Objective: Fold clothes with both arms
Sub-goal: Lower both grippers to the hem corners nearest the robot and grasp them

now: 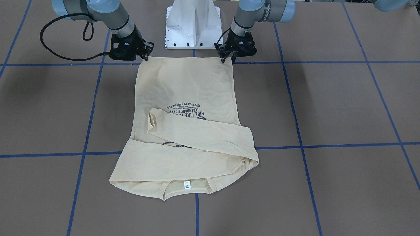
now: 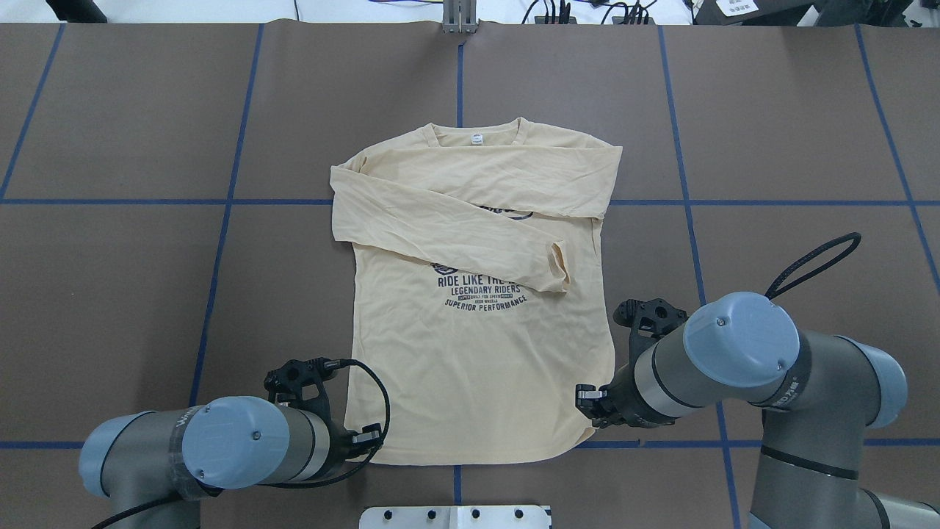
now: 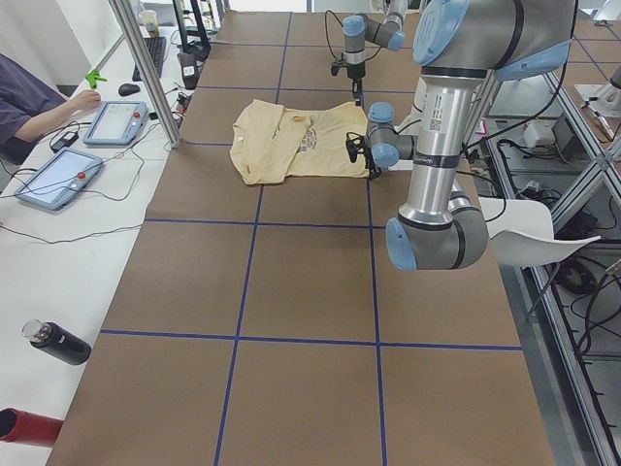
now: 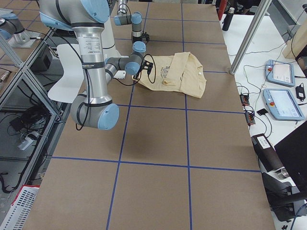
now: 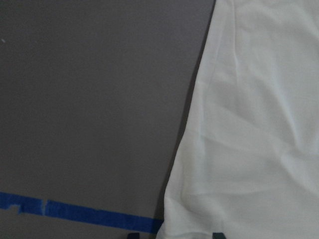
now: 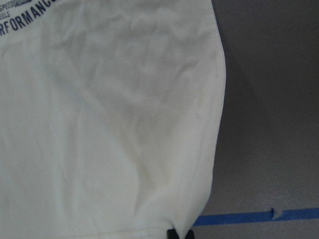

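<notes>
The cream-yellow shirt [image 1: 187, 85] [image 2: 477, 367] lies flat with its print up, both sleeves crossed over the chest and the neck label at the far edge. Both arms are down at the hem nearest the robot. My left gripper [image 1: 228, 59] [image 2: 369, 439] is open at one hem corner; in the left wrist view its two fingertips [image 5: 217, 234] stand apart with the shirt [image 5: 249, 124] edge between them. My right gripper [image 1: 146, 56] [image 2: 587, 400] is at the other hem corner, shut on the shirt [image 6: 99, 124], and two dark tips show there, close together.
The white pedestal base [image 1: 193, 26] [image 2: 455, 516] stands just behind the hem. Blue tape lines [image 2: 220, 250] cross the brown table. In the exterior left view a person's arm [image 3: 39, 102], tablets [image 3: 116, 121] and a dark bottle [image 3: 56, 342] are on the white side bench.
</notes>
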`<state>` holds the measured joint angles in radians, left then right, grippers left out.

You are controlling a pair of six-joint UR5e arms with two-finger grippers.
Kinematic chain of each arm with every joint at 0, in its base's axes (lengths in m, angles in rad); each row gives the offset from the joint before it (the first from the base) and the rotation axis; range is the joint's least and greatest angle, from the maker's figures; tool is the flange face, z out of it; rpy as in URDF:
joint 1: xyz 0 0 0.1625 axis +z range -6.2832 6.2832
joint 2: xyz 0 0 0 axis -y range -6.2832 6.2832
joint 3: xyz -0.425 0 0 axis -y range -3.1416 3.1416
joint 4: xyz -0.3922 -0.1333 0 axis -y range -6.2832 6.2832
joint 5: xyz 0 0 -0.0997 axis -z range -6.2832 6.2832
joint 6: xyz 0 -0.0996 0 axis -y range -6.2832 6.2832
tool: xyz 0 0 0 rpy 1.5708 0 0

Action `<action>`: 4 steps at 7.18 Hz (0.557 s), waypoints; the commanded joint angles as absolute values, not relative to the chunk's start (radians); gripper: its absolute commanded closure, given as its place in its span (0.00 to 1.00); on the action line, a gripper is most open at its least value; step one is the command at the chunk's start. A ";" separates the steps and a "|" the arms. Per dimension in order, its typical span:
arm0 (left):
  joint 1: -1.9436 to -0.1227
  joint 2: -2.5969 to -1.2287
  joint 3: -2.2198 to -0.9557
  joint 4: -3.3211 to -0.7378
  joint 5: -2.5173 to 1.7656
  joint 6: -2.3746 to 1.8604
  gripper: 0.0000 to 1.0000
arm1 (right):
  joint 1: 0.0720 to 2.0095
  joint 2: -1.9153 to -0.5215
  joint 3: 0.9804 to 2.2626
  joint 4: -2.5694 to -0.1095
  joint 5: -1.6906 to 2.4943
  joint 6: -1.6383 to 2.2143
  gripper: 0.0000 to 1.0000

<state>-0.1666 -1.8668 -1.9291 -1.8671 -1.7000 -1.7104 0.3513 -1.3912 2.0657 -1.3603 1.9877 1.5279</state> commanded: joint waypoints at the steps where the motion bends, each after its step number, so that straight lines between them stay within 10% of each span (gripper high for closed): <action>1: -0.167 -1.871 -1.934 -1.865 -1.701 -1.710 0.97 | 0.354 -1.391 2.066 -1.359 1.988 1.528 1.00; 4: -0.178 -1.865 -1.991 -1.856 -1.703 -1.709 1.00 | 0.356 -1.391 2.066 -1.361 1.990 1.528 1.00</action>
